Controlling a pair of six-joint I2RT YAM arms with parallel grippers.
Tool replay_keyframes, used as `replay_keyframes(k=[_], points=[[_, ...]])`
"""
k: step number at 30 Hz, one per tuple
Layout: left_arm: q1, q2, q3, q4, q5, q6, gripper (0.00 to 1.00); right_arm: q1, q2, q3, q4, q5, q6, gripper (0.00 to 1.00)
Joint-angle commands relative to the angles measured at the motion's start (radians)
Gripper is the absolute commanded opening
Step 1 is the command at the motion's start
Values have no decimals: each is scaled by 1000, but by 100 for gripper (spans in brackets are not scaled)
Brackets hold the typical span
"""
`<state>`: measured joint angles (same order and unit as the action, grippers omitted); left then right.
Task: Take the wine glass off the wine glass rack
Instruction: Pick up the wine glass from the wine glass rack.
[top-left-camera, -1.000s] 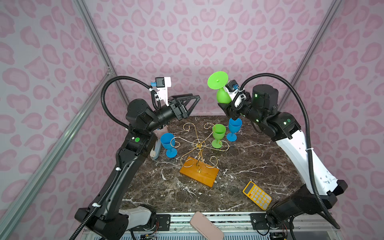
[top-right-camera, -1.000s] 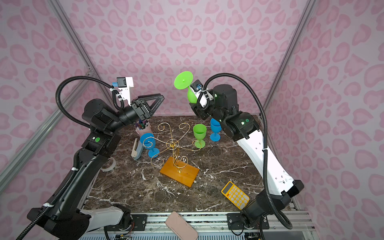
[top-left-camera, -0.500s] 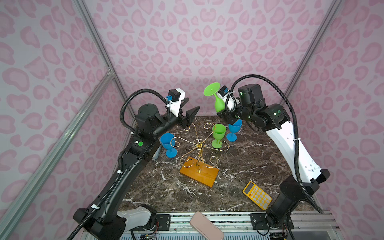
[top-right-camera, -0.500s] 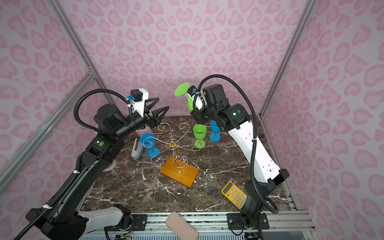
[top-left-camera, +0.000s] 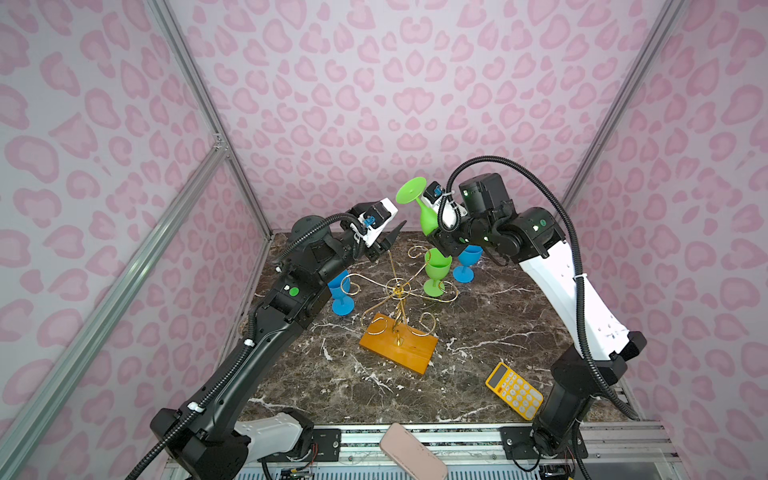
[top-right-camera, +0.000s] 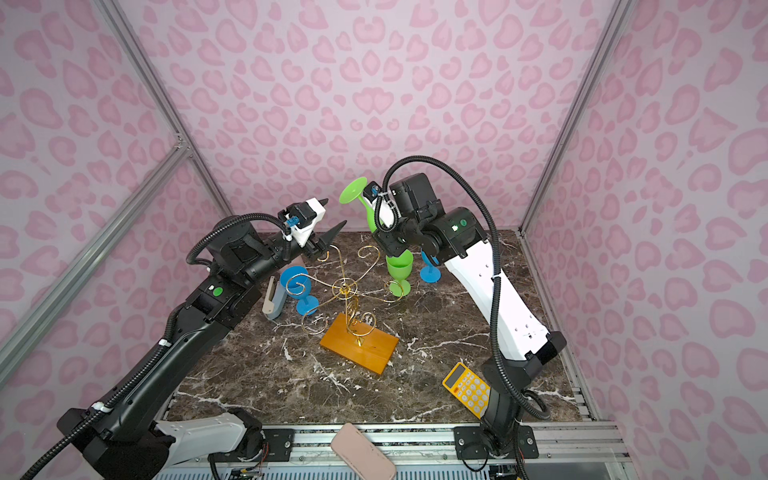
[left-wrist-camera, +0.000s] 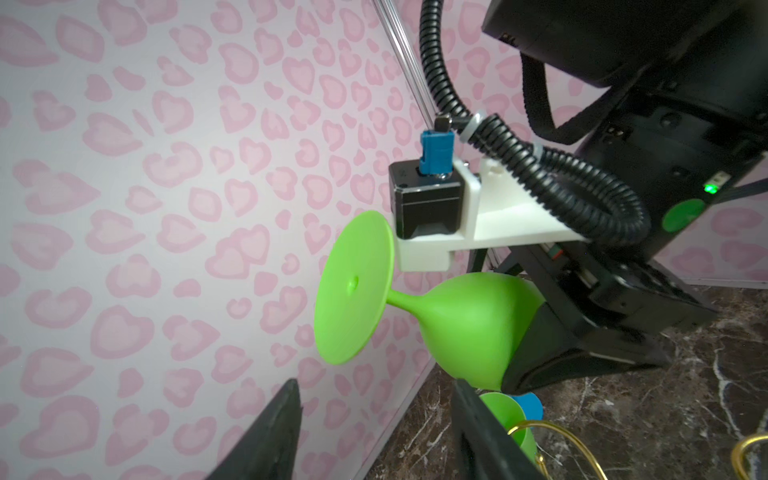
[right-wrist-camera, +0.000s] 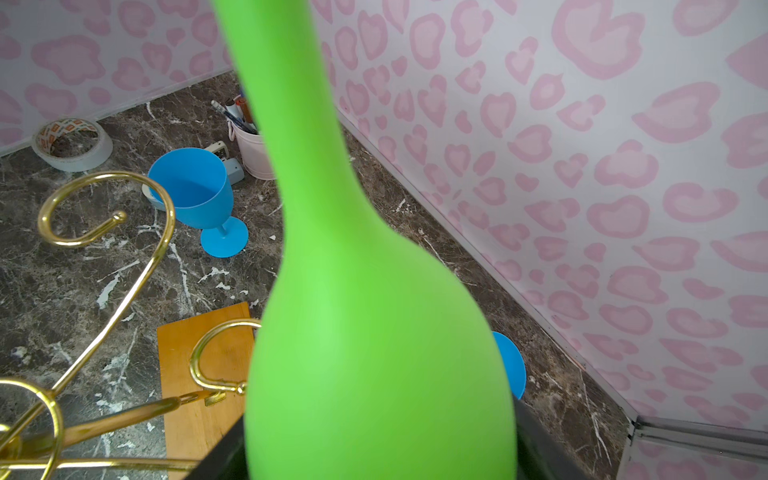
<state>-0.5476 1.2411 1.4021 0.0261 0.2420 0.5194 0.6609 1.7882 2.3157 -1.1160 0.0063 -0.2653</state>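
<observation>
1. Boxed in by a back wall, left wall and right wall, all papered pale lilac with pink heart-ish leopard blotches.
2. Framed with silver aluminium posts up the back corners, plus a slanted bar across the left wall.
3. Floored with a dark brown marble tabletop, white veins all over.
4. Edged along the front by a metal rail.
5. Lit softly and evenly, with a bit of shadow along the marble's back edge.

two black arms with white links, ribbed black cables, green dots.
</observation>
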Motion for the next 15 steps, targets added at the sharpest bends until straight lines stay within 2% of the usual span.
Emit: replay_keyframes(k=[1,15], points=[[-9,12,-2,54,-44,101,58,7,14,13,-7,18,-7,49],[-32,55,9,101,-138,197,42,40,42,39,-7,44,-32,46]])
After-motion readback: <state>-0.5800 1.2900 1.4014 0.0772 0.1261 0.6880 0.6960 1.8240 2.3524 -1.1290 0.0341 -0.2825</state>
